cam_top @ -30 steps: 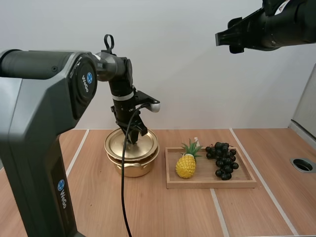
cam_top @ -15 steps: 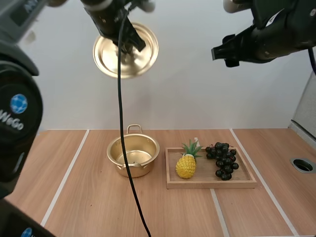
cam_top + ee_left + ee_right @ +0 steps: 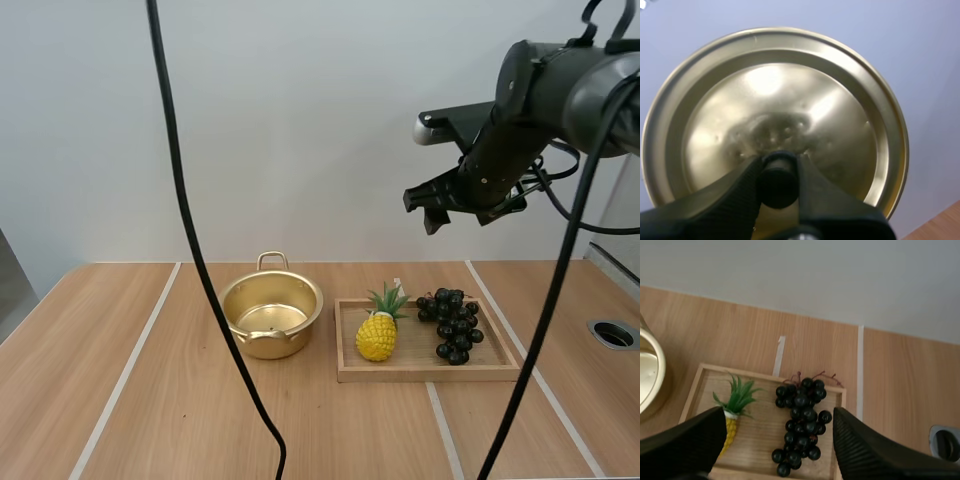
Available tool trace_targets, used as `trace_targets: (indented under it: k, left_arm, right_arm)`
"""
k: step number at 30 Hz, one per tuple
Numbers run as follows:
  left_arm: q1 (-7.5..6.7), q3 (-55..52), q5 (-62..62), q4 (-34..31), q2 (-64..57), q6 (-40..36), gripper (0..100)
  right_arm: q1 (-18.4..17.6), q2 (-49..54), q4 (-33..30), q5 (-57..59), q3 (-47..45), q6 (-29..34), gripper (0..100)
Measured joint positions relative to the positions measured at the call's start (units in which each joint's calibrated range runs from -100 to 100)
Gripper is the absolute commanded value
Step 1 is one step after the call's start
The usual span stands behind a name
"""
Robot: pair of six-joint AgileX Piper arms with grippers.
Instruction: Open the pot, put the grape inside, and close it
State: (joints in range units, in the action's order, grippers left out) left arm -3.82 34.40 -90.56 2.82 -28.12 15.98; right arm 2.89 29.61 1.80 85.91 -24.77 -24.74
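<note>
Gold lid (image 3: 790, 95) clamped by knob (image 3: 776, 186) in our left end effector (image 3: 777, 169). Open pot (image 3: 270, 340) on surface (image 3: 200, 420). Dark grapes (image 3: 801, 425) on tray (image 3: 500, 366) beside pineapple (image 3: 377, 335). Our right end effector (image 3: 425, 208) spread above bunch: we descend straight, straddle its middle, avoid pineapple.

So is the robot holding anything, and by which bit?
The left tool pinches the lid by its black knob. The right tool is open above the grapes, holding nothing.
</note>
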Motion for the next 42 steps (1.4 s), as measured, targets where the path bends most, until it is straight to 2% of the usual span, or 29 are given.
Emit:
trace_targets:
  k: [4,9,19,30,42]
  left_arm:
    - [0.00,2.18,0.96,-1.00,-0.94,0.00,0]
    - [0.00,3.48,1.37,-1.96,-0.94,0.00,0]
    - [0.00,3.48,1.37,-2.21,-0.94,0.00,0]
    - [0.00,3.48,1.55,-2.31,-0.94,0.00,0]
    - [0.00,3.48,2.26,-2.41,-0.94,0.00,0]
  right_arm:
    - [2.76,-4.90,1.24,2.26,0.00,-0.40,100]
    - [5.21,-8.13,3.96,4.77,0.00,-4.11,100]
    - [5.40,-13.28,5.53,4.37,-1.11,-9.58,100]
    - [5.40,-20.50,6.40,-3.45,-4.00,-14.37,100]
    - [5.40,-28.33,6.53,-12.62,-4.11,-14.88,100]
